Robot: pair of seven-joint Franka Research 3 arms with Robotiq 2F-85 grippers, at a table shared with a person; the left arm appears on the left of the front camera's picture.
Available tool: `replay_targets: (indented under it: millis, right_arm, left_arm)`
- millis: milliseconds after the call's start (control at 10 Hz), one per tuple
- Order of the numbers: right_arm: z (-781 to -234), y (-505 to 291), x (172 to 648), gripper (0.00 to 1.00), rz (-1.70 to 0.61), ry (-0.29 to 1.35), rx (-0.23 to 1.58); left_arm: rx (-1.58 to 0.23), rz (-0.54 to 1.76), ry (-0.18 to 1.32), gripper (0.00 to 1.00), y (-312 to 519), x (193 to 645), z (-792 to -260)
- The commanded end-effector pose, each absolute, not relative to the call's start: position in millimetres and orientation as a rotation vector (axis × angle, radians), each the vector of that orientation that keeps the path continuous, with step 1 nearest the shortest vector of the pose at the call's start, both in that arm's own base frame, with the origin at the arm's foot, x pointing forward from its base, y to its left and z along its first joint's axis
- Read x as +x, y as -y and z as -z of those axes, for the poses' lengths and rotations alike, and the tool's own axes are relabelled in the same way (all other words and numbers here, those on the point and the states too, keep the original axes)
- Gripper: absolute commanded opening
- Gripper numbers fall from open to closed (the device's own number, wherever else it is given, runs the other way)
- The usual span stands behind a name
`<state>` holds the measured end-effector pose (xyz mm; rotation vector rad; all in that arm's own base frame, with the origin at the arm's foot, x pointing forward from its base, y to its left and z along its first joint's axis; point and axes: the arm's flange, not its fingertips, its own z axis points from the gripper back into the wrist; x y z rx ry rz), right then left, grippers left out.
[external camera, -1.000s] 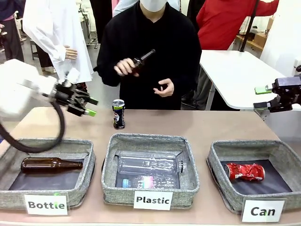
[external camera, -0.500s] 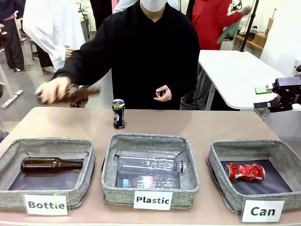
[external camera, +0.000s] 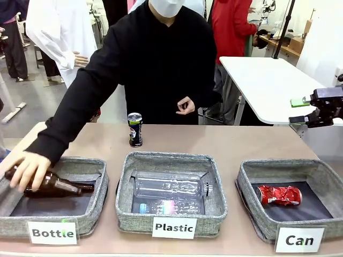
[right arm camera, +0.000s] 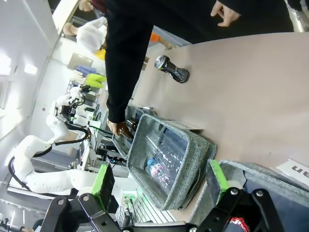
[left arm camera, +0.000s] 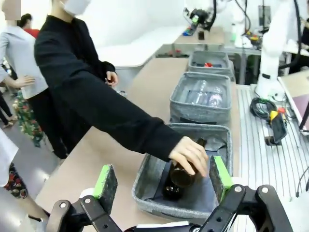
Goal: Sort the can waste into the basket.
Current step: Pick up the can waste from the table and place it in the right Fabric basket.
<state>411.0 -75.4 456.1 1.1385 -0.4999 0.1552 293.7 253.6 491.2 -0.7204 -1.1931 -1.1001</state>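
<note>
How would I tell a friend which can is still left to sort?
Look at the tan table with three grey baskets along its near edge. Just behind the middle basket, labelled Plastic, a small can stands upright on the bare tabletop. Unlike the crushed red can lying in the Can basket, it is black with a silver top.

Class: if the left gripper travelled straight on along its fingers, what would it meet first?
Probably the person's hand on the brown bottle in the Bottle basket, framed between the left gripper's open fingers; depth is unclear.
</note>
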Motion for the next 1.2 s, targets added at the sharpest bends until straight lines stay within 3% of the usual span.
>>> replay_targets:
  millis: [0,300,600,900,1100]
  right_arm:
    - [-457,76,409,1.00,-0.170,0.505,1.137]
    - [-457,76,409,1.00,-0.170,0.505,1.137]
    - [-457,76,409,1.00,-0.170,0.505,1.137]
    - [-457,76,409,1.00,-0.170,0.505,1.137]
    - [-457,76,409,1.00,-0.170,0.505,1.137]
  left_arm:
    - [-0.695,1.082,1.284,1.00,-252,272,-491]
    - [-0.708,1.069,1.301,1.00,-257,263,-485]
    - [-0.731,1.078,1.271,1.00,-240,289,-491]
    - [-0.745,1.050,1.130,1.00,-177,368,-476]
    - [-0.587,1.044,1.063,1.00,-116,437,-445]
